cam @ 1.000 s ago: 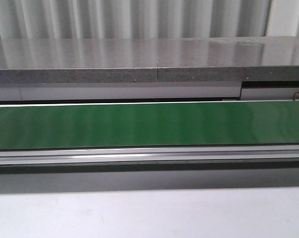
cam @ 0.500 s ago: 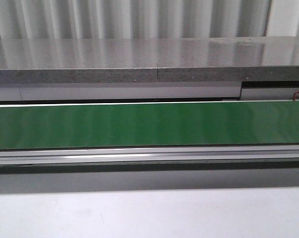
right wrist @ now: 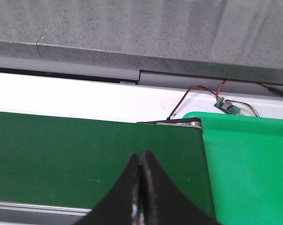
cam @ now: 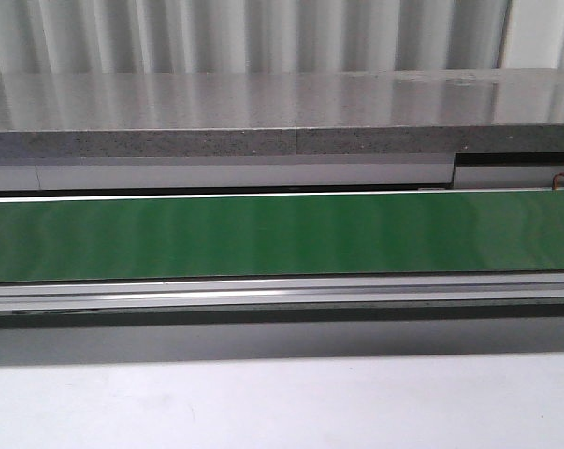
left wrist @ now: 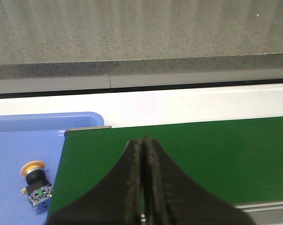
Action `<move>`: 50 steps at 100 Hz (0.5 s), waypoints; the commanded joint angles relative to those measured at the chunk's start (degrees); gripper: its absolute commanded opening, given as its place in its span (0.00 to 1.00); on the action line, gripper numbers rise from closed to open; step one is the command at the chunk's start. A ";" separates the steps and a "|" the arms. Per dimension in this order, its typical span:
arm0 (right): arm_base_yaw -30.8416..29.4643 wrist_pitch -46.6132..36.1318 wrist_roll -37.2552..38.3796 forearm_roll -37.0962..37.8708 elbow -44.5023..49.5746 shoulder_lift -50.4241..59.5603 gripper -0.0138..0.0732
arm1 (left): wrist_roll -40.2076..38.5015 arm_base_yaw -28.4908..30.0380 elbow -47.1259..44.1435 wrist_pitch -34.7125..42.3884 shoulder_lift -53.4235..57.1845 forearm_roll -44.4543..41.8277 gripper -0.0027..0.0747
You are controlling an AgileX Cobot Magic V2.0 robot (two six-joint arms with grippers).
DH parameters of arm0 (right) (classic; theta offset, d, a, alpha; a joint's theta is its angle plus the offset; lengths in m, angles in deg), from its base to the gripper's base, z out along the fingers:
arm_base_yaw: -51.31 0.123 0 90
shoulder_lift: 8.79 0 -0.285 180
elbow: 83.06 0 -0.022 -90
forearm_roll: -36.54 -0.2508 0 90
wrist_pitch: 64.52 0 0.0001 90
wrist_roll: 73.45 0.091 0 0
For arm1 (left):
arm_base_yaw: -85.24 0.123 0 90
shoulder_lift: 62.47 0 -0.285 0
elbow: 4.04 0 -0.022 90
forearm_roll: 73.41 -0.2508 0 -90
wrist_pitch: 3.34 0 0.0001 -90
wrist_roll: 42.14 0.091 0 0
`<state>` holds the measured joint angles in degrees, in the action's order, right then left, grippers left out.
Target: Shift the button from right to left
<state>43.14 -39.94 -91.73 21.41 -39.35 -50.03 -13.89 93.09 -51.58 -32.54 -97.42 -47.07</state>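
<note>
No legible writing on any item I can see; the dark markings on the button's body are too small to read.

- Button (left wrist: 34, 185): orange round cap, black collar, grey body. I see it lying on its side in the blue tray (left wrist: 19, 140), just beside the end of the green belt (left wrist: 202, 154), apart from the fingers.
- Left gripper (left wrist: 143, 183): black fingers pressed together, nothing between them, hanging over the belt.
- Right gripper (right wrist: 140, 187): fingers likewise closed together and empty, above the belt (right wrist: 85, 150) near its other end.
- Green tray (right wrist: 249, 164): touching that belt end.
- Small circuit board (right wrist: 229, 107) with red and black wires (right wrist: 197, 91): on the white ledge behind the green tray.
- Grey speckled slab (cam: 263, 108): runs behind the belt (cam: 282, 234). In the front view I see neither arm nor the button.
</note>
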 commanded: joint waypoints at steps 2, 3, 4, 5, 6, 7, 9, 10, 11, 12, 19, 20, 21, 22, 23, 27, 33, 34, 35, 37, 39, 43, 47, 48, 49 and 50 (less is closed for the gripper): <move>-0.02 -4.35 -0.44 -0.89 -1.43 -0.01 0.08 | -0.13 -0.44 1.12 4.21 -0.22 1.76 0.01; -0.02 -4.35 -0.44 -0.89 -1.43 -0.01 0.08 | -0.13 -0.44 1.12 4.21 -0.22 1.76 0.01; -0.02 -4.35 -0.44 -0.89 -1.43 -0.01 0.08 | -0.13 -0.44 1.12 4.21 -0.22 1.76 0.01; -0.02 -4.35 -0.44 -0.89 -1.43 -0.01 0.08 | -0.13 -0.44 1.12 4.33 -0.22 1.76 0.01; -0.02 -4.35 -0.44 -0.89 -1.43 -0.01 0.08 | -0.13 -0.44 1.12 4.32 -0.22 1.76 0.01; -0.02 -4.35 -0.44 -0.89 -1.43 -0.01 0.08 | -0.13 -0.44 1.12 4.45 -0.22 1.76 0.01; -0.02 -4.35 -0.44 -0.89 -1.43 -0.01 0.08 | -0.13 -0.44 1.12 4.45 -0.22 1.76 0.01; -0.02 -4.35 -0.44 -0.89 -1.43 -0.01 0.08 | -0.13 -0.44 1.12 4.45 -0.22 1.76 0.01; -0.02 -4.35 -0.44 -0.89 -1.43 -0.01 0.08 | -0.13 -0.44 1.12 4.45 -0.22 1.76 0.01; -0.02 -4.35 -0.44 -0.89 -1.43 -0.01 0.08 | -0.13 -0.44 1.12 4.45 -0.22 1.76 0.01; -0.02 -4.35 -0.44 -0.89 -1.43 -0.01 0.08 | -0.13 -0.44 1.12 4.45 -0.22 1.76 0.01; -0.02 -4.35 -0.44 -0.89 -1.43 -0.01 0.08 | -0.13 -0.44 1.12 4.45 -0.22 1.76 0.01; -0.02 -4.35 -0.44 -0.89 -1.43 -0.01 0.08 | -0.13 -0.44 1.12 4.45 -0.22 1.76 0.01; -0.02 -4.35 -0.44 -0.89 -1.43 -0.01 0.08 | -0.13 -0.44 1.12 4.45 -0.22 1.76 0.01; -0.02 -4.35 -0.44 -0.89 -1.43 -0.01 0.08 | -0.13 -0.44 1.12 4.45 -0.22 1.76 0.01; -0.02 -4.35 -0.44 -0.89 -1.43 -0.01 0.08 | -0.13 -0.44 1.12 4.45 -0.22 1.76 0.01; -0.02 -4.35 -0.44 -0.89 -1.43 -0.01 0.08 | -0.13 -0.55 0.90 4.82 -0.22 1.76 0.01; -0.02 -4.35 -0.44 -0.89 -1.43 -0.01 0.08 | -0.13 -0.57 0.89 4.94 -0.22 1.76 0.01; -0.02 -4.35 -0.44 -0.89 -1.43 -0.01 0.08 | -0.13 -0.57 0.89 4.95 -0.22 1.76 0.01; -0.02 -4.35 -0.44 -0.89 -1.43 -0.01 0.08 | -0.13 -0.73 0.66 5.48 -0.22 1.65 0.01; -0.02 -4.35 -0.44 -0.89 -1.43 -0.01 0.08 | -0.13 -0.82 0.50 6.09 -0.22 1.65 0.01; -0.02 -4.35 -0.44 -0.89 -1.43 -0.01 0.08 | -0.13 -1.09 -0.23 7.34 -0.22 1.65 0.01; -0.02 -4.35 -0.44 -0.89 -1.43 -0.01 0.08 | -0.13 -1.58 -1.14 8.86 0.00 1.35 0.01; -0.02 -4.35 -0.44 -0.89 -1.43 -0.01 0.08 | -0.13 -1.69 -1.31 9.49 0.00 1.24 0.01; -0.02 -4.35 -0.44 -0.89 -1.43 -0.01 0.08 | -0.13 -1.82 -1.46 9.78 0.16 1.05 0.01; -0.02 -4.35 -0.44 -0.89 -1.43 -0.01 0.08 | -0.13 -2.10 -1.78 10.36 0.32 0.93 0.01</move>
<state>43.14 -39.94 -91.73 21.41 -39.35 -50.03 -13.89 92.29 -53.40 -29.30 -97.30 -46.86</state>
